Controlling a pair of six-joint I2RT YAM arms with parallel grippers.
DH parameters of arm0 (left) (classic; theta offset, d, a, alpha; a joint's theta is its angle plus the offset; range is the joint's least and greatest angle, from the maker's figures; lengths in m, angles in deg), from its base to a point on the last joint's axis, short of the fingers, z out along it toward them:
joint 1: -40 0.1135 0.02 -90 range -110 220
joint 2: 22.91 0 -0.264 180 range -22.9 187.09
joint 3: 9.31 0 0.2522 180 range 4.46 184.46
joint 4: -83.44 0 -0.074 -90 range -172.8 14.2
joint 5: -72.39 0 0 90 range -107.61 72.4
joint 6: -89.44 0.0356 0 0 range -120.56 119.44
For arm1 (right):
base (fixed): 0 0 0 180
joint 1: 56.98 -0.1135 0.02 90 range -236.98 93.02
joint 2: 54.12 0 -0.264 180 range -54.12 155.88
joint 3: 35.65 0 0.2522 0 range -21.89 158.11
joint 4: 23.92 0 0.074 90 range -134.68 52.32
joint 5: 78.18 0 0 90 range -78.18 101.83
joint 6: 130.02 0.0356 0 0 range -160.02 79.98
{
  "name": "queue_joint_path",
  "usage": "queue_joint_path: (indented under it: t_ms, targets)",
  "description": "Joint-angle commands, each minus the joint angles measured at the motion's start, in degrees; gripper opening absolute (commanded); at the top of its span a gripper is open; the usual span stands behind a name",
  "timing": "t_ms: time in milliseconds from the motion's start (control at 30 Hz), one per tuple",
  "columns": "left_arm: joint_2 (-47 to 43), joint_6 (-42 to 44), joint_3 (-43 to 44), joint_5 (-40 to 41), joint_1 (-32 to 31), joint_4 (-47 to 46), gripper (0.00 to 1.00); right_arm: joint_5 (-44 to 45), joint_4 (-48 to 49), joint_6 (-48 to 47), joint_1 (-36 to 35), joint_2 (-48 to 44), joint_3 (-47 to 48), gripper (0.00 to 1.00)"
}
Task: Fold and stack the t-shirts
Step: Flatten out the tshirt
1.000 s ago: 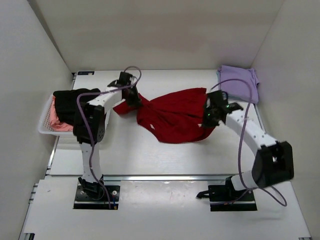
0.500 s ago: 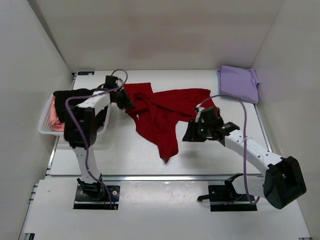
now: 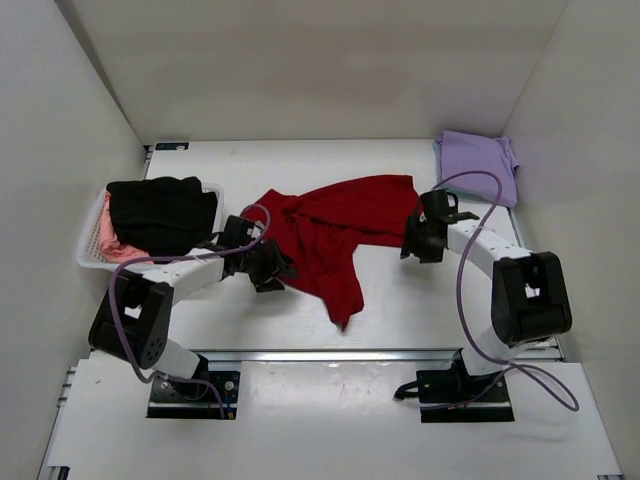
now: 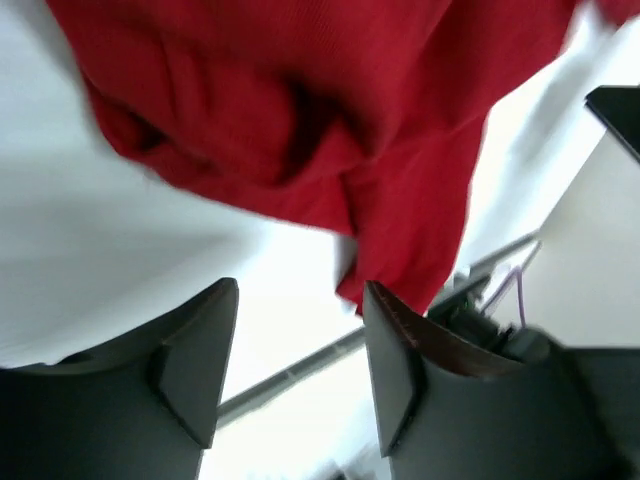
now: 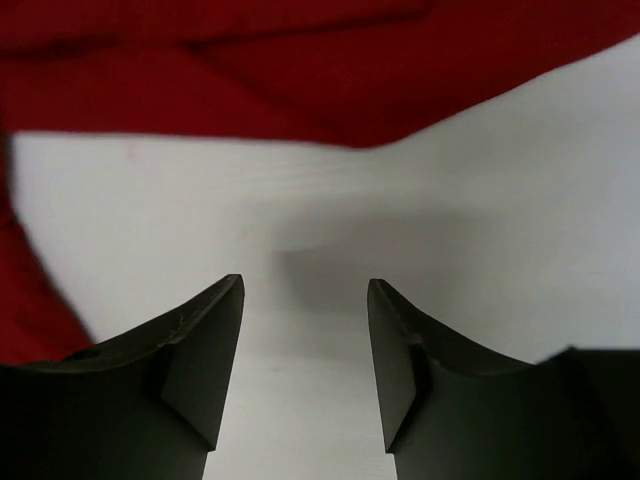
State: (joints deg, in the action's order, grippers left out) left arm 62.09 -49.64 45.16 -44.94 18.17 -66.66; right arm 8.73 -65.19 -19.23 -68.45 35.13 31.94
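A deep red t-shirt (image 3: 335,230) lies crumpled and spread across the middle of the table, one corner trailing toward the near edge. My left gripper (image 3: 272,270) sits at its left edge, open and holding nothing; in the left wrist view the red t-shirt (image 4: 300,120) lies just beyond the left gripper (image 4: 300,290). My right gripper (image 3: 412,242) is low at the shirt's right edge, also open over bare table, and the right wrist view shows the red t-shirt (image 5: 300,70) ahead of the right gripper (image 5: 305,285). A folded lavender t-shirt (image 3: 478,165) rests at the back right.
A white lattice basket (image 3: 88,258) at the left edge holds a black t-shirt (image 3: 160,210) on top of a pink one (image 3: 108,242). White walls close in the table on the left, back and right.
Both grippers opened and let go of the red shirt, which dropped onto the table. The left arm swung toward the near side; the right arm drew back to the shirt's right edge.
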Motion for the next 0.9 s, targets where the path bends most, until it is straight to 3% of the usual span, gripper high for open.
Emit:
queue_joint_path:
  t_ms: [0, 67, 167, 400, 433, 467, 500, 533, 567, 867]
  targets:
    - [-5.88, 2.57, 6.91, 5.61, 1.43, 3.96, 0.67, 8.09, 2.1, -0.84, 2.85, 2.58, 5.05, 0.51]
    - [-6.41, 2.24, 7.98, 5.89, 1.7, 4.6, 0.7, 9.51, 2.72, -1.63, 3.55, 4.96, 7.25, 0.51]
    - [-6.33, -0.39, 5.36, 4.4, -0.49, 1.71, 0.83, 10.92, 2.2, -3.04, 4.43, 10.75, 10.68, 0.54]
    - [1.04, -0.94, 3.06, 8.42, -5.07, -1.74, 0.86, 9.51, 0.62, -5.5, 5.23, 17.71, 17.1, 0.54]
    - [3.75, 0.29, 4.45, 9.22, -5.24, -1.29, 0.85, 8.81, 0.7, -5.68, 5.66, 18.67, 17.28, 0.49]
    - [9.0, 3.26, 8.47, 11.75, -5.25, 0.89, 0.53, 8.54, 0.7, -6.64, 5.05, 19.55, 17.89, 0.23]
    - [11.58, 4.42, 10.34, 11.78, -4.46, 1.34, 0.37, 8.28, 0.53, -7.08, 5.31, 20.08, 17.55, 0.09]
    - [14.21, 4.87, 10.79, 12.82, -3.24, 1.87, 0.1, 8.37, 0.61, -7.26, 5.05, 20.26, 17.89, 0.04]
    - [15.28, 5.22, 13.06, 13.35, -2.35, 2.49, 0.0, 8.63, -0.08, -7.35, 5.4, 20.61, 17.9, 0.0]
    - [29.51, 12.34, 34.84, 19.59, 7.75, 10.4, 0.0, 11.52, -10.36, -6.83, 8.21, 14.74, 14.05, 0.0]
